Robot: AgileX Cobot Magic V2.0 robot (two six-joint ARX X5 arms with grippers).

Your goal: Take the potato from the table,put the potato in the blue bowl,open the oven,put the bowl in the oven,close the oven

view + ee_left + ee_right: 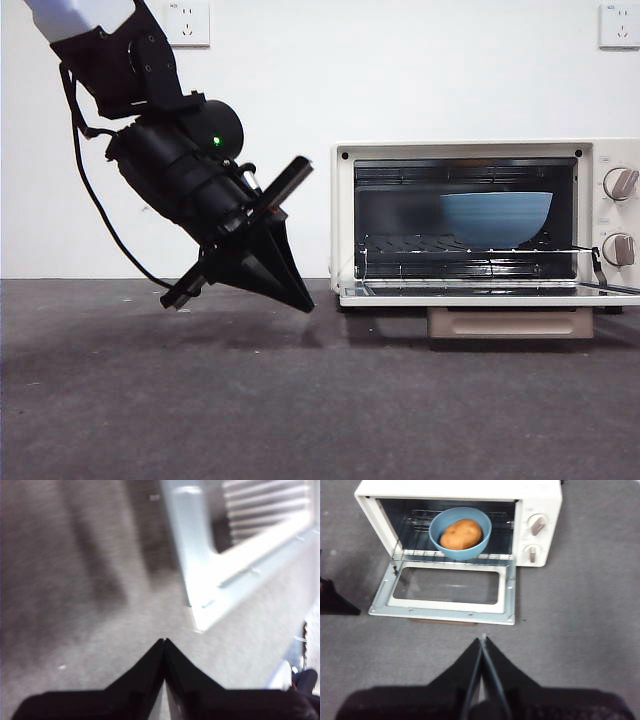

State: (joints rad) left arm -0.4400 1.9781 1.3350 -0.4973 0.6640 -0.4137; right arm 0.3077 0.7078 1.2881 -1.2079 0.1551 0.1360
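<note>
The cream-white oven (485, 225) (540, 500) stands at the right with its glass door (445, 587) (480, 293) folded down flat. Inside, on the wire rack, sits the blue bowl (460, 533) (497, 218), and the orange-brown potato (461, 534) lies in it. My left gripper (300, 300) (164, 641) hangs shut and empty above the table (300, 400), just left of the door's corner (200, 625). My right gripper (483, 638) is shut and empty, held back in front of the open door.
Two knobs (620, 184) sit on the oven's right panel. The tan handle (510, 322) hangs under the lowered door. A white wall with sockets (187, 22) stands behind. A black cable (95, 200) trails from the left arm.
</note>
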